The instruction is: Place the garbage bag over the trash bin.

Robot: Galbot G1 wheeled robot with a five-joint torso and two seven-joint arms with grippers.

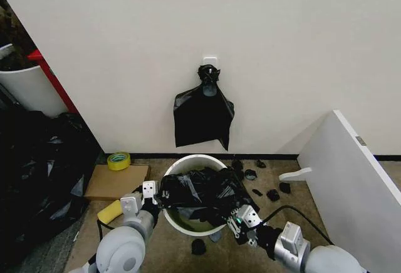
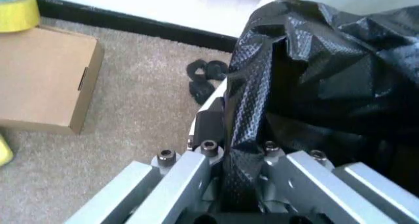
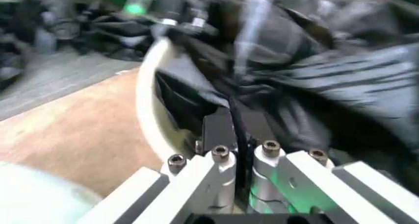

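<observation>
1. Where the left gripper (image 1: 156, 199) stands at the left rim of the trash bin (image 1: 188, 161), its jaws are closed on a fold of the garbage bag (image 1: 202, 191); the left wrist view shows the black film (image 2: 246, 136) pinched between the two metal fingers.
2. The right gripper (image 1: 237, 220) stands at the bin's right front rim, jaws nearly together on a thin edge of the same bag (image 3: 239, 131), as seen in the right wrist view, with the white rim (image 3: 149, 111) just beside it.
3. The bag lies crumpled across the bin's mouth, bunched toward the right side; part of the bin's inside remains open at the front.
4. The bin stands on beige carpet (image 1: 175, 248), near the white wall (image 1: 250, 29).
5. A flat black bundle (image 1: 203, 114) hangs on the wall above the bin.
6. Left of the bin: a cardboard box (image 1: 116, 181) carrying a yellow tape roll (image 1: 118, 160), then a heap of black bags (image 1: 37, 173).
7. Right of the bin: small black scraps (image 1: 272, 194) on the carpet and a leaning white panel (image 1: 351, 185).
</observation>
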